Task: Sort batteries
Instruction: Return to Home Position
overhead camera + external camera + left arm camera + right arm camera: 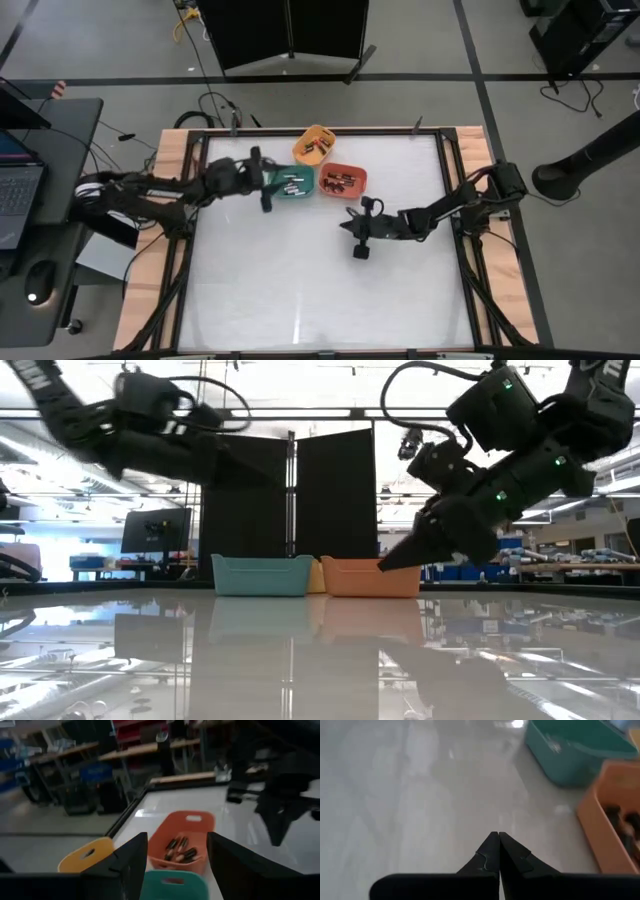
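Observation:
Three small bins stand at the table's far middle: yellow [313,145], teal [295,183] and orange [343,180]. Each holds several small batteries, dark and reddish in the yellow and orange bins, mostly silver-white in the teal bin. My left gripper [177,837] is open and empty. It hovers at the teal bin's left end [262,180], with its fingers pointing toward the bins. My right gripper [498,836] is shut and holds nothing that shows. It is raised over bare table just near and right of the orange bin [346,226], slanting down toward the table's left [385,565].
The white tabletop [300,290] spreads wide on the near side of the bins. A dark frame rail [450,200] and a wooden border run around the table. A desk with a laptop [15,190] stands to the left of the table.

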Motion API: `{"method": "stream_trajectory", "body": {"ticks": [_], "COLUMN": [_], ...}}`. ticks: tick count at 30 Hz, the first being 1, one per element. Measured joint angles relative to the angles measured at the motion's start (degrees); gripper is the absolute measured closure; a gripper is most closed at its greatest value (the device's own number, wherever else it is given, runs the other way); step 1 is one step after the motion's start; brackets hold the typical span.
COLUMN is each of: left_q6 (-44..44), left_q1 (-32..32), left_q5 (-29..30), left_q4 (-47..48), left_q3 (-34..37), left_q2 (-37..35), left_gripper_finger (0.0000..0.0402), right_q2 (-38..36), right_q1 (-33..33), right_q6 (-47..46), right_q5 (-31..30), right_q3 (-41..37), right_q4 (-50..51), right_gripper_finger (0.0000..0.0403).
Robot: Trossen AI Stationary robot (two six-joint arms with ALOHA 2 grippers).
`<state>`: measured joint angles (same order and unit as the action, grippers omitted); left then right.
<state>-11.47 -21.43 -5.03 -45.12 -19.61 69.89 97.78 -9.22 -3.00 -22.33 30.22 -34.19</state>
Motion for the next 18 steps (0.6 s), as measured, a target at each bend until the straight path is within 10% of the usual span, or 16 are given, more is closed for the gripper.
{"method": "stream_trajectory", "body": {"ticks": [18], "left_q6": [-1.7], "left_q1": [3.9], "left_q5": [0.5], "left_q4": [-20.6], "left_q3": [19.2], "left_q2": [-9.7], "left_gripper_finger": [0.0191], "right_q2": [-22.5], "right_q1": [10.3], "right_q6": [13.0], "right_q5": [16.6], "right_q3": [-9.9], "right_q4": [-5.6], "right_gripper_finger": [0.0396]}}
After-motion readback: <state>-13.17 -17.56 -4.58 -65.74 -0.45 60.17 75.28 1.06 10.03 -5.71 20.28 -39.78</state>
